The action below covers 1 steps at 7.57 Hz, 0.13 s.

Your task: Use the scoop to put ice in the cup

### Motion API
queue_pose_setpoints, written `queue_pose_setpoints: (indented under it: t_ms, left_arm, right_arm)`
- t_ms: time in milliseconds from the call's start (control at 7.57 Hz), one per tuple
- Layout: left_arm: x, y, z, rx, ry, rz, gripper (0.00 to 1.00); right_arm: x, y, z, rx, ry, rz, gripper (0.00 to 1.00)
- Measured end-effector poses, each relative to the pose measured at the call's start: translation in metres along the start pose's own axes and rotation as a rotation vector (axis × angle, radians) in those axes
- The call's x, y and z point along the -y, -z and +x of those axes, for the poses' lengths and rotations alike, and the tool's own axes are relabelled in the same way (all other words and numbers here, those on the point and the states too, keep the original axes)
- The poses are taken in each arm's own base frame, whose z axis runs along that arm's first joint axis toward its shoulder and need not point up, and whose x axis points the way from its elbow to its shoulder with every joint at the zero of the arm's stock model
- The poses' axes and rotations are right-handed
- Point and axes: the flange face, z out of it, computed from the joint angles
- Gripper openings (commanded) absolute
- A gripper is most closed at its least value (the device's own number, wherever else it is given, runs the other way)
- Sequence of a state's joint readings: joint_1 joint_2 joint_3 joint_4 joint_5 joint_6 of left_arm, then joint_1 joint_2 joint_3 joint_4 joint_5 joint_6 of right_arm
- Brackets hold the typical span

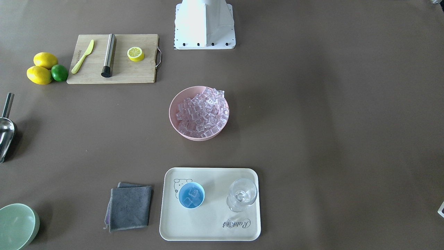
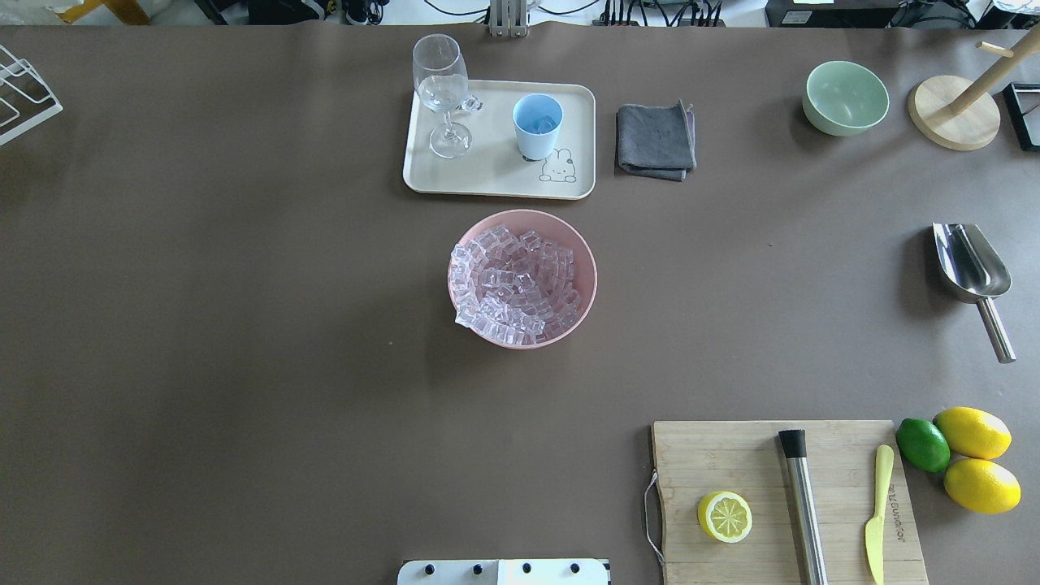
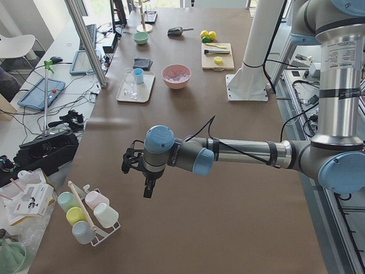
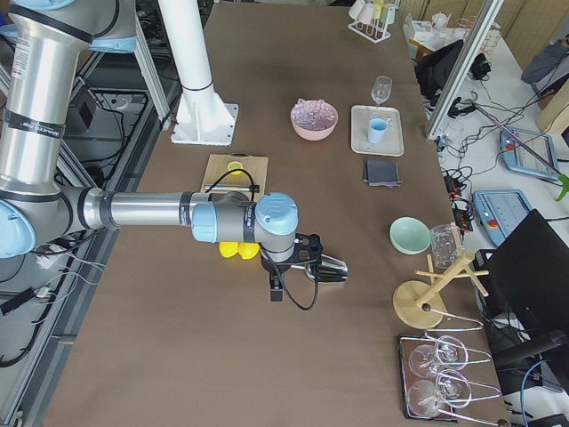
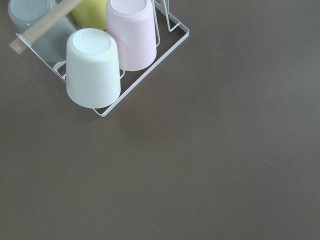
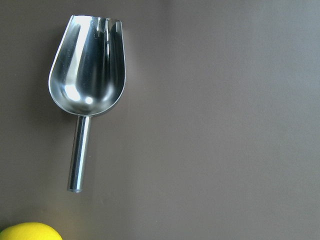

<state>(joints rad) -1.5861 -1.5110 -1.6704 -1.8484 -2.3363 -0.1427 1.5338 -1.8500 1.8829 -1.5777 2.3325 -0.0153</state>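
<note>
The steel scoop [image 6: 90,70] lies empty on the brown table, directly below my right wrist camera; it also shows in the overhead view [image 2: 971,264] at the right edge. The ice [image 2: 516,280] fills the pink bowl [image 2: 587,272] mid-table. The light-blue cup [image 2: 537,126] stands on the cream tray [image 2: 487,175] with a few cubes inside [image 1: 190,196]. My right gripper [image 4: 277,289] hangs over the scoop, seen in the right side view. My left gripper [image 3: 147,191] hangs far off near a cup rack. I cannot tell whether either is open or shut.
A stemmed glass [image 2: 440,89] and one loose cube [image 2: 470,103] share the tray. A grey cloth [image 2: 655,140], green bowl [image 2: 845,97], wooden stand [image 2: 955,114], cutting board [image 2: 780,496] with lemon half, steel cylinder and knife, lemons and a lime [image 2: 922,444] surround it. A cup rack [image 5: 100,55] is under the left wrist.
</note>
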Motion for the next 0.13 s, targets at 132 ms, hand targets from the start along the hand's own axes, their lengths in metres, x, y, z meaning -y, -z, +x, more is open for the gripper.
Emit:
queue_pose_setpoints:
  t_ms: [132]
  left_arm:
    - [-0.0001, -0.0002, -0.0002, 0.000, 0.000, 0.000, 0.99]
  right_arm:
    - [0.0000, 0.0000, 0.0001, 0.000, 0.000, 0.000, 0.99]
